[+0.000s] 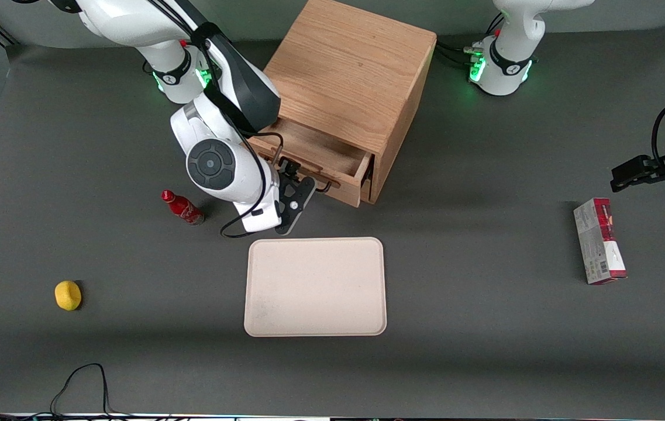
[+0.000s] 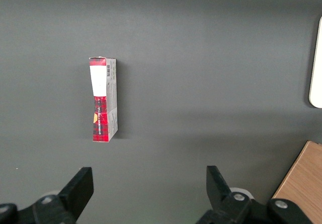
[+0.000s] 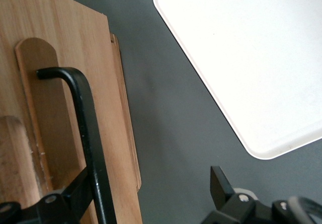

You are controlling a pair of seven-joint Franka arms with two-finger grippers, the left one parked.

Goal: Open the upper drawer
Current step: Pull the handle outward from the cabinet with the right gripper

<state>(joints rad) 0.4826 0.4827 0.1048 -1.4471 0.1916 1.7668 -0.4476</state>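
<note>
The right arm's black two-finger gripper [image 1: 300,190] was at the front of the wide shallow light-oak upper drawer [image 1: 314,155], w/ its fingers spread either side of the drawer's long black metal bar handle [image 3: 85,133]; in the wrist view one finger [image 3: 75,191] sat against the bar next to the drawer face and the other finger [image 3: 220,183] stood well apart from it over the table, so the jaws were not pressed together on the bar. The drawer stood partly pulled out of the two-tier oak cabinet [image 1: 350,76], its bare wooden inside showing just above the gripper in the front view, approx. half of it still under the cabinet top. Only a thin edge of the lower tier showed beneath the drawer's front. Nearer the front camera than the gripper, and close to it, lay a cream rectangular tray w/ rounded corners [image 1: 315,286] flat on the dark grey table [image 1: 484,351]. Beside the gripper, toward the working arm's end, a small red soda bottle w/ red cap [image 1: 182,207] lay on its side, and farther that way, nearer the camera, sat a yellow lemon-like ball [image 1: 68,294]. Well apart, toward the parked arm's end, a red-and-grey carton box [image 1: 599,240] lay flat.
</note>
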